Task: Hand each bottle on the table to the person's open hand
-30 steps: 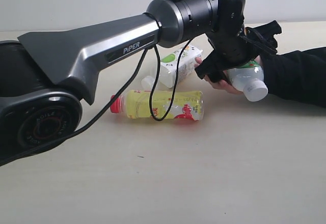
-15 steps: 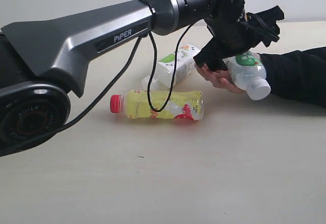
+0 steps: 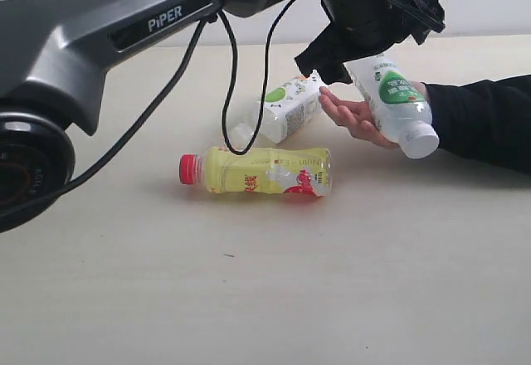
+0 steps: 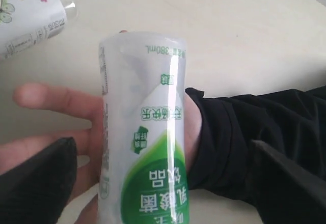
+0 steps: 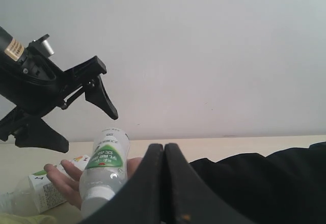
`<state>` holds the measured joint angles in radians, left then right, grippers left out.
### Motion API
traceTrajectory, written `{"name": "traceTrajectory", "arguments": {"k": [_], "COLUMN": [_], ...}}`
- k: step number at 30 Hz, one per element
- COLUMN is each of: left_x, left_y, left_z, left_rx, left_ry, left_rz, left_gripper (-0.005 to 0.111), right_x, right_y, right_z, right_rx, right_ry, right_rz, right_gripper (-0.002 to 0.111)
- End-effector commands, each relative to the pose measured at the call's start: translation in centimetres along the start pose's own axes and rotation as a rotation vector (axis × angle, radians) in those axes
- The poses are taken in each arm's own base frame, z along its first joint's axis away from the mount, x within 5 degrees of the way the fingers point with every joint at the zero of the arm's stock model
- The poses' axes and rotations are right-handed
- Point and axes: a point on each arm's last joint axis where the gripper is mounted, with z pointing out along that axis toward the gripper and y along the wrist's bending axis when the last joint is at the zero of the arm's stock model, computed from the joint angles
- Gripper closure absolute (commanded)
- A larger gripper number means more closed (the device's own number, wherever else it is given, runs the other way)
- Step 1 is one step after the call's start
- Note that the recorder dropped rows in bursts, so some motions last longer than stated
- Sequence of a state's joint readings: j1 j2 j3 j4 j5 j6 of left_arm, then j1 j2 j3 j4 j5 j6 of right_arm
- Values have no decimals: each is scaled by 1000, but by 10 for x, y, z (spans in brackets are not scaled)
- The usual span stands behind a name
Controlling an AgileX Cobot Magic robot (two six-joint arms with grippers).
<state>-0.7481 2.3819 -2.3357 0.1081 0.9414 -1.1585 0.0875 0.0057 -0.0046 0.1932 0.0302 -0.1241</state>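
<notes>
We see the clear bottle with the green-white label [image 3: 388, 91] lying in the person's open hand [image 3: 350, 116], which is held palm up just above the bench [image 3: 373, 282], toward its far edge in the exterior view. The bottle's long axis is tilted steeply. Its base points up toward the left gripper [image 3: 377, 29], and its white cap [image 3: 417, 143] points down and out past the heel of the palm, beside the black sleeve [image 3: 489, 124]. We cannot tell whether the cap touches the bench.

The left gripper hangs right above the bottle's base with its jaws spread wide. In the left wrist view its dark fingers [image 4: 38, 178] stand well apart from the bottle on either side, so nothing is pinched. The right gripper [image 5: 164, 150] has its two fingers pressed together, with nothing between them.

The yellow bottle [image 3: 257, 171] lies on its side nearer the middle of the bench. Its long axis runs roughly along the far edge, and its red cap [image 3: 189, 168] points away from the sleeve. Behind it the squarish white bottle [image 3: 286, 109] also lies flat, on a slant. Its narrow end points toward the yellow bottle, and its base is just beside the person's fingertips.
</notes>
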Motion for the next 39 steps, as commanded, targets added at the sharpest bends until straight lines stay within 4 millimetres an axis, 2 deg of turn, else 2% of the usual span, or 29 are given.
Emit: {"name": "traceTrajectory", "arguments": {"k": [1, 6, 8, 11, 16, 18, 24, 26, 30, 33, 34, 39], "left_x": [-9, -13, -16, -18, -15, -8, 16, 23, 39, 50, 54, 60], "left_y": [-5, -6, -7, -10, -16, -24, -43, -49, -56, -58, -58, -58], "left_z": [-23, -43, -55, -72, -104, -118, -169, -185, -201, -209, -209, -213], "left_rx": [18, -11, -15, -11, -21, -20, -121, -149, -176, -176, -148, -45], "left_ry": [-26, -27, -47, -67, -97, -161, -513, -573, -546, -455, -413, -324], "left_rz": [-8, -39, -31, -21, 12, 69, 317, 497, 788, 1051, 1063, 911], "left_gripper": [22, 23, 30, 50, 106, 106, 106, 106, 106, 106, 106, 106], "right_x": [0, 0, 0, 0, 0, 0, 0, 0, 0, 0, 0, 0], "right_y": [-1, -1, -1, -1, -1, -1, -1, -1, -1, -1, -1, -1], "right_z": [0, 0, 0, 0, 0, 0, 0, 0, 0, 0, 0, 0], "right_rx": [7, 7, 7, 7, 7, 7, 7, 7, 7, 7, 7, 7], "right_ry": [-16, -16, -16, -16, -16, -16, -16, -16, -16, -16, -16, -16], "right_rz": [-3, -3, -3, -3, -3, -3, -3, -3, -3, -3, -3, -3], "right_gripper": [108, 108, 108, 108, 108, 108, 108, 108, 108, 108, 108, 108]}}
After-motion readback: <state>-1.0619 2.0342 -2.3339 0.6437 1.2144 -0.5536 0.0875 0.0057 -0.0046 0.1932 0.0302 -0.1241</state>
